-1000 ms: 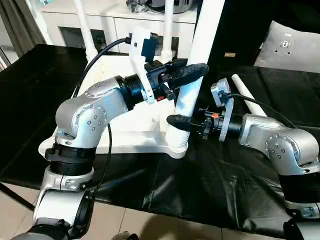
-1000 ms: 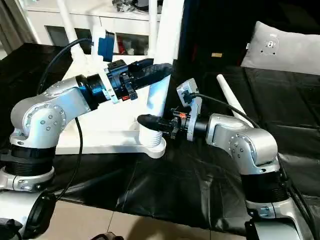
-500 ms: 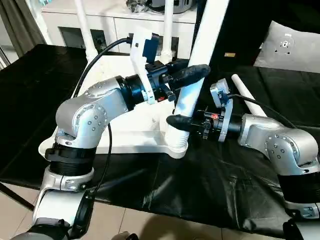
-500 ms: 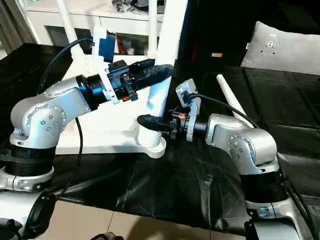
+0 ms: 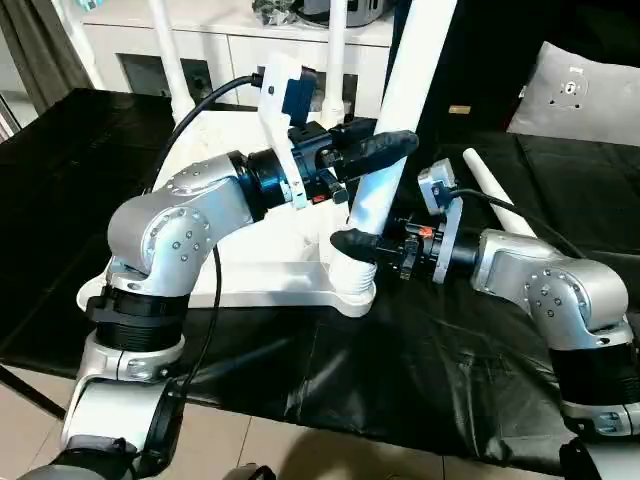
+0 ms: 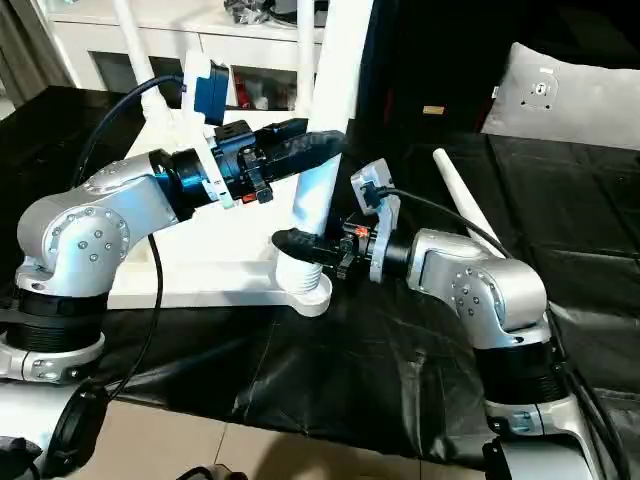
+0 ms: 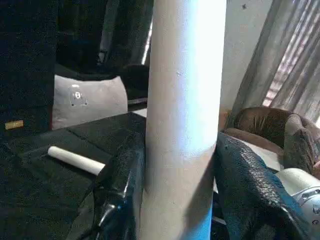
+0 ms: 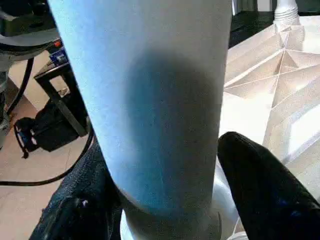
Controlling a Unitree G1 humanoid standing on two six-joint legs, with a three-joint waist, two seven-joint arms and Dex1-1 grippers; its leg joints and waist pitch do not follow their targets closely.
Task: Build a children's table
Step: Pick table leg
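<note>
The white table top [image 5: 250, 282] lies upside down on a black-covered bench, ribbed underside [image 8: 280, 75] facing up. A long white leg [image 5: 405, 80] stands in the socket [image 5: 352, 288] at its near right corner, leaning slightly right. My left gripper [image 5: 385, 148] is shut on this leg partway up, with a black finger [image 7: 122, 190] pressed to each side. My right gripper [image 5: 355, 243] is around the same leg just above the socket, its fingers [image 8: 260, 185] against it. Two more legs [image 5: 168, 60] [image 5: 336, 40] stand at the far corners. Another leg [image 5: 492, 188] lies loose on the cloth to the right.
White cabinets [image 5: 230, 45] stand behind the bench. A pale board [image 5: 580, 95] leans at the back right. The bench's front edge [image 5: 330, 420] runs close below my arms, with tiled floor beyond. A cable [image 5: 215, 95] loops over my left forearm.
My right arm has opened its fingers slightly at the foot of the leg. The left gripper holds the leg as before.
</note>
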